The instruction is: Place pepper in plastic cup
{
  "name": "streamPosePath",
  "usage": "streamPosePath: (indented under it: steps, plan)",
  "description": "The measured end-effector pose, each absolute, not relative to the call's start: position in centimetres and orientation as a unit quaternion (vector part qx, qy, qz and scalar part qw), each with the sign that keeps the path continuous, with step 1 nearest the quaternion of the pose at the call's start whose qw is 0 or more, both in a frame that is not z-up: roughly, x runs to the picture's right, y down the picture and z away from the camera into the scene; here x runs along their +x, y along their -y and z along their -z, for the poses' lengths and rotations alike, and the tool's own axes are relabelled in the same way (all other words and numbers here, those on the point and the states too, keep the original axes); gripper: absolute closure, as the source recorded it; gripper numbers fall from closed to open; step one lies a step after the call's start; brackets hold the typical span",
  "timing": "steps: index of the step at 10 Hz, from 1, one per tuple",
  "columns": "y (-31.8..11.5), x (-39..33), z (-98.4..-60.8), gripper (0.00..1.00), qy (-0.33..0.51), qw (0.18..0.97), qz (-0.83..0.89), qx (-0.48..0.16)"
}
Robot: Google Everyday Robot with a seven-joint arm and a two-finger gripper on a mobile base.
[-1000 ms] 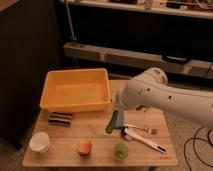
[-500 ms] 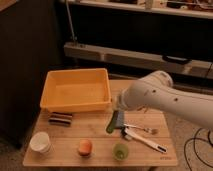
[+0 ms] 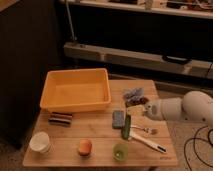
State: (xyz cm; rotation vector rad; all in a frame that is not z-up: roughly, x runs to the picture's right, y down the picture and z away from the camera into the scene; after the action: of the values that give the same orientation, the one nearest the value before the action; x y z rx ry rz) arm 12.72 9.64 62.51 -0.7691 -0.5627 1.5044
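The pepper (image 3: 126, 127) is dark green and slim. It is held above the wooden table (image 3: 75, 131) just right of a blue-grey sponge (image 3: 118, 118). The plastic cup (image 3: 120, 151) is small and light green. It stands upright near the table's front edge, just in front of the pepper's near end. My gripper (image 3: 136, 110) is at the end of the white arm (image 3: 182, 108) that reaches in from the right. It hovers a little behind and to the right of the pepper, holding it by its far end.
A yellow bin (image 3: 55, 102) stands at the back left. A white cup (image 3: 40, 142) and an orange fruit (image 3: 84, 147) are at the front left. A dark bar (image 3: 60, 118) lies before the bin, a blue packet (image 3: 133, 93) at the back, and a white utensil (image 3: 146, 143) beside the cup.
The arm has drawn back to the right and now covers less of the table's middle. The pepper and sponge now show fully.
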Motion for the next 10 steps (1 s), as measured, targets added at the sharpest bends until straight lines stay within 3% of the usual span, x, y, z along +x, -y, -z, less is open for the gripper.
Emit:
streamPosePath:
  steps: [6,10]
  plan:
    - [-11.3,14.2,-62.4,1.0,0.308,0.612,-0.638,-0.351]
    - [-13.9,14.0,-65.4,1.0,0.373,0.569,-0.615,-0.4]
